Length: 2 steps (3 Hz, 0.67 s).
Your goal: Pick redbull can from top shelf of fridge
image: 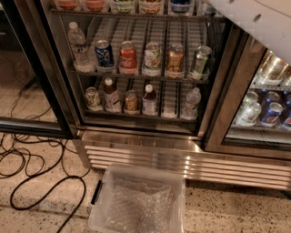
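The fridge (145, 152) stands open in front of me, with a ribbed steel base grille. The top shelf (136, 15) runs along the upper edge of the view, and only the bottoms of the things on it show. One of them is blue and silver (181, 5) and looks like the redbull can, cut off by the frame. My white arm (257, 20) crosses the top right corner, in front of the right end of that shelf. The gripper itself is out of view beyond the top edge.
The rack below holds a water bottle (78, 43), a Pepsi can (104, 53), a Coca-Cola can (127, 55) and several other cans. The lowest rack holds small bottles. A clear plastic bin (138, 202) sits on the floor in front. Black cables (41, 182) lie at the left. Another glass door (263, 109) is at the right.
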{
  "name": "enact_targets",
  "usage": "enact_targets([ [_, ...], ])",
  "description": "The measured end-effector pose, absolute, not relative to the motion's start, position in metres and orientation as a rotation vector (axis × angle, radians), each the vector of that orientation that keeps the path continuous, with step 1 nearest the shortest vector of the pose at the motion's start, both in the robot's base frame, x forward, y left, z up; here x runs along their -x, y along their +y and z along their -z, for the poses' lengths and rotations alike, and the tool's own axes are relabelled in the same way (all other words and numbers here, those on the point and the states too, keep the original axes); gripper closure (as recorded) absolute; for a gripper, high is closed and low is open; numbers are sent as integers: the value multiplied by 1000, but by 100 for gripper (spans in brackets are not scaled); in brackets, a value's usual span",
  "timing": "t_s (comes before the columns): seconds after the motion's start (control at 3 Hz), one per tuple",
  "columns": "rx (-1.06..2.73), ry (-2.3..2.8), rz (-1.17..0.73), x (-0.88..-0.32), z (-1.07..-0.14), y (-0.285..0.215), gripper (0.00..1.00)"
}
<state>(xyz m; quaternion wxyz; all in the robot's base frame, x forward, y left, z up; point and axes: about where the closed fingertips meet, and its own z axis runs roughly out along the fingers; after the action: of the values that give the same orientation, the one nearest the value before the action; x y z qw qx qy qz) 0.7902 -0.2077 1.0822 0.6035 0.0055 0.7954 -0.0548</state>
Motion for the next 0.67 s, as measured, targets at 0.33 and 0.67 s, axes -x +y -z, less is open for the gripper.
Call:
enact_targets([
  [0.33, -43, 1846, 145, -799, -1080, -219, 33],
  [0.67, -70, 1841, 170, -810, -1081, -230, 33],
])
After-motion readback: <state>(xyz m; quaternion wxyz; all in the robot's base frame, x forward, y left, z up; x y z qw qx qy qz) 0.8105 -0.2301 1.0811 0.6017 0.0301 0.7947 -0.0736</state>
